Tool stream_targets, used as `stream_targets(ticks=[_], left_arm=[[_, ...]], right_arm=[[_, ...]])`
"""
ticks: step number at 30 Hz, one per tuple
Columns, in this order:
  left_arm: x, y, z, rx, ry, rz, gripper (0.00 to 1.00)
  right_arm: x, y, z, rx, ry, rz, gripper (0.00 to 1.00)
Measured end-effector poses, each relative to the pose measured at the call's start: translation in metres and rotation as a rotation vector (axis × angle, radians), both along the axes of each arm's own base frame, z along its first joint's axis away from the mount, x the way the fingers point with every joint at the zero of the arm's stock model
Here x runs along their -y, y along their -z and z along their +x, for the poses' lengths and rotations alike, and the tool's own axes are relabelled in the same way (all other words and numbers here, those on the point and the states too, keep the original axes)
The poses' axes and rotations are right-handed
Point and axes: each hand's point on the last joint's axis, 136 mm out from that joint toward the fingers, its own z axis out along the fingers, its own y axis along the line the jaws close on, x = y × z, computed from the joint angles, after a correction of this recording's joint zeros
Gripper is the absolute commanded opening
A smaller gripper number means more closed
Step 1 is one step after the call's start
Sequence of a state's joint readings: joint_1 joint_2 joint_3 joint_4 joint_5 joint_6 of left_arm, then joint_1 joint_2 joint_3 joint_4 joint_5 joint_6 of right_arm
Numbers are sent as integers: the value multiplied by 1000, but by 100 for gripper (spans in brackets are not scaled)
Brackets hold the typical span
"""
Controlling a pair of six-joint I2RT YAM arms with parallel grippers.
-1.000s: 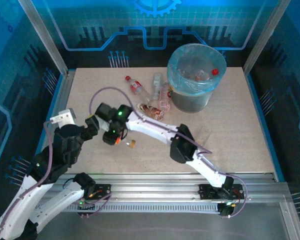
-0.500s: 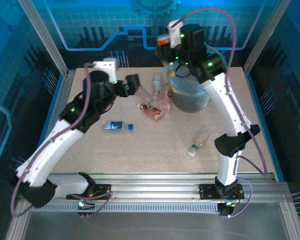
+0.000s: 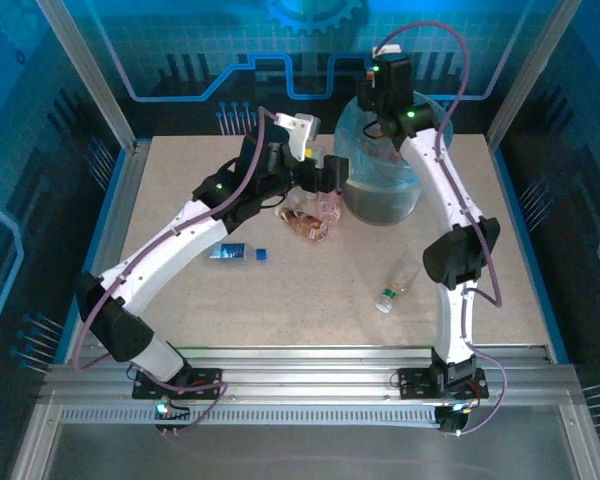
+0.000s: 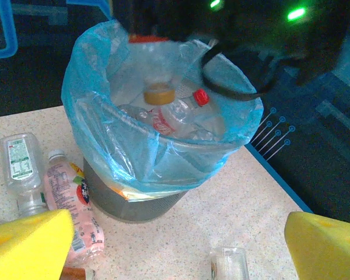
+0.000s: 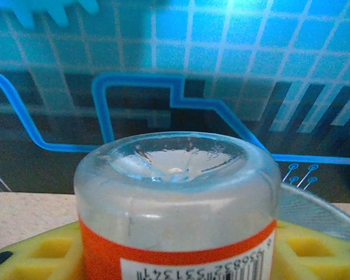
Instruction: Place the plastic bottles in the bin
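Bottle (image 5: pixel 175 192): clear, orange barcode label, dimpled base toward me, clamped between my right fingers (image 5: pixel 41 256).
Left fingers (image 4: pixel 29 245): spread wide, holding nothing.
Bin (image 4: pixel 134 169): blue-lined, ahead of them, containing a red-capped bottle (image 4: pixel 175 116).

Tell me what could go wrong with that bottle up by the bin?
1. The right arm's yellow fingers hold a clear plastic bottle with an orange label near the far rim of the round grey bin lined with a blue bag; dropped there, it might bounce out.
2. The left arm's open yellow fingers sit close to the bin and might bump it or the pink-labelled bottle beside it.
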State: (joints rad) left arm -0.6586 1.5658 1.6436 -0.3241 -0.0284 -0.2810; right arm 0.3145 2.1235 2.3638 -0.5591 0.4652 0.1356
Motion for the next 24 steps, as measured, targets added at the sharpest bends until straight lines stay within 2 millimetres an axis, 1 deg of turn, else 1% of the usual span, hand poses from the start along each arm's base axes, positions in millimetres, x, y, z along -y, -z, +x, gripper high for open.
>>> stream_targets(ticks=[1, 2, 4, 6, 10, 17, 22, 24], left_arm=[[0, 0, 0, 1, 0, -1, 95], [0, 0, 0, 1, 0, 0, 96], [0, 0, 0, 1, 0, 0, 96], [0, 0, 0, 1, 0, 0, 96], [0, 0, 0, 1, 0, 1, 96], [0, 2, 0, -1, 0, 3, 96], [-2, 8, -2, -12, -1, 11, 96], [-2, 8, -2, -12, -1, 11, 96]], right_arm=[[0, 10, 4, -15, 8, -3, 78], [-1, 21, 8, -33, 12, -13, 80], [0, 33, 11, -57, 29, -14, 81], [1, 40, 11, -72, 38, -14, 81], [2, 45, 10, -76, 44, -6, 78], [5, 70, 6, -135, 53, 6, 66], [13, 91, 0, -189, 59, 29, 65], [14, 93, -1, -200, 54, 38, 66]])
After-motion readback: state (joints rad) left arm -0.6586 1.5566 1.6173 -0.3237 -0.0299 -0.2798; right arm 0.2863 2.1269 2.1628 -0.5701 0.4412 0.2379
